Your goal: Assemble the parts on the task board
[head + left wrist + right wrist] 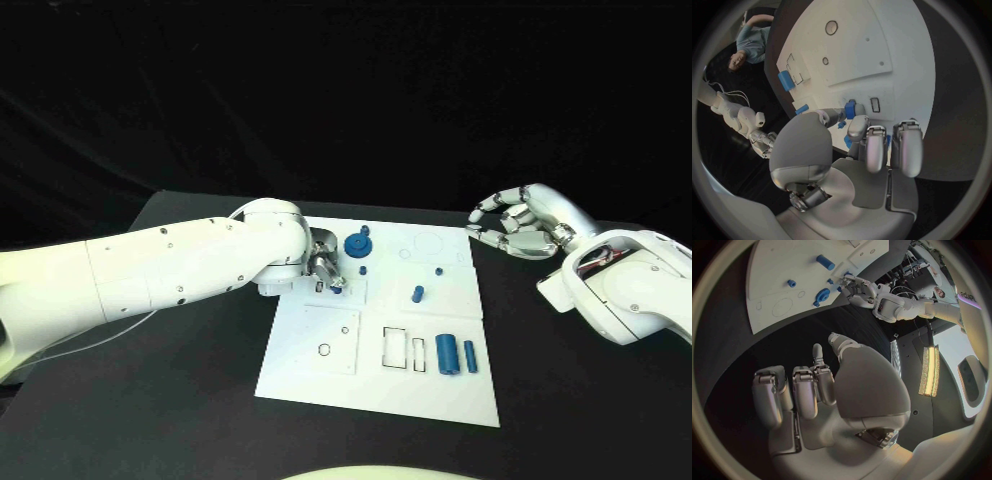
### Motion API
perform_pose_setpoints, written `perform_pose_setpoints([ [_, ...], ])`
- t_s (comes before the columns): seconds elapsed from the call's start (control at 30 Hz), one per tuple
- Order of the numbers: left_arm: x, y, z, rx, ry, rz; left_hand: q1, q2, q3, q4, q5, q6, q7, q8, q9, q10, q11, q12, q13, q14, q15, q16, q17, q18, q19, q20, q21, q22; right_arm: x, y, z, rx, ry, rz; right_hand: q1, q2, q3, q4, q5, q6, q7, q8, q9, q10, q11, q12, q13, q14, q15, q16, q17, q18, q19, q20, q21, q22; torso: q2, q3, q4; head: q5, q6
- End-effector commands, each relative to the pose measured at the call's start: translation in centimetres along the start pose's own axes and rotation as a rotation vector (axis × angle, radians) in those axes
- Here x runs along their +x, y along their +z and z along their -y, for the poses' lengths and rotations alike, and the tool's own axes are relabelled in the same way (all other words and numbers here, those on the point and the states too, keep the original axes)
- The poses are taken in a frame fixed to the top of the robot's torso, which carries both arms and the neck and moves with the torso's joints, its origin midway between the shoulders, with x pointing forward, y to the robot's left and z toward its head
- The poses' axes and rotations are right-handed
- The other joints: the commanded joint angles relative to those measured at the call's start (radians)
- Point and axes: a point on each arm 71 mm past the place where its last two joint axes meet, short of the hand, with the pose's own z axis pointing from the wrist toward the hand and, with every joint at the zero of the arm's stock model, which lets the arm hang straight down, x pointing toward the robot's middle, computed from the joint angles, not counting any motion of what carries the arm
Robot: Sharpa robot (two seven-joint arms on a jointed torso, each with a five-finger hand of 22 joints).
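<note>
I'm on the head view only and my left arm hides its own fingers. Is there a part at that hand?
Observer: Left wrist view shows a blue part right at the left hand's fingertips, beside a small rectangular slot. I can't tell whether it is gripped.
Operator: And the right hand, anything in it?
Observer: No. Right wrist view shows the right hand with fingers closed and nothing between them, over bare table, off the board.
</note>
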Motion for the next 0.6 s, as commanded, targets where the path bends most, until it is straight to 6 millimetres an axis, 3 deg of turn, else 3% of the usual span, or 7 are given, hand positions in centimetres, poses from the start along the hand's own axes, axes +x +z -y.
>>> perform_pose_setpoints([
  [0.03,0.26,-0.04,0.12,0.001,0.017,-0.019,-0.009,0.000,0.117,-0.121,-0.007,0.014,-0.018,0.006,0.011,0.007,-0.001,0.005,0.001,0.107,-0.007,0.004,0.263,-0.007,0.026,-0.007,0.007,0.078,0.05,-0.03,-0.06,-0.009,-0.003,-0.004,0.000,0.001,0.002,0.006,0.005,-0.005,0.001,0.006,0.001,0.002,-0.006,0.001,0.128,0.098,-0.008,-0.004,0.238,-0.007,0.103,-0.006,0.004,0.263,-0.001,0.0005,-0.0001,0.001,0.000],
  [0.6,0.26,-0.03,0.03,0.000,0.013,-0.019,-0.027,-0.005,0.104,-0.109,-0.008,0.015,-0.021,0.012,0.004,0.007,-0.003,0.008,0.002,0.107,-0.010,0.004,0.263,-0.008,0.027,-0.009,0.007,0.080,0.06,0.03,-0.06,-0.010,-0.003,-0.002,-0.001,0.001,0.002,0.007,0.005,-0.005,0.001,0.007,0.001,0.002,-0.006,0.001,0.128,0.098,-0.008,-0.004,0.238,-0.007,0.103,-0.006,0.004,0.263,0.000,-0.0001,0.0002,0.001,0.002],
])
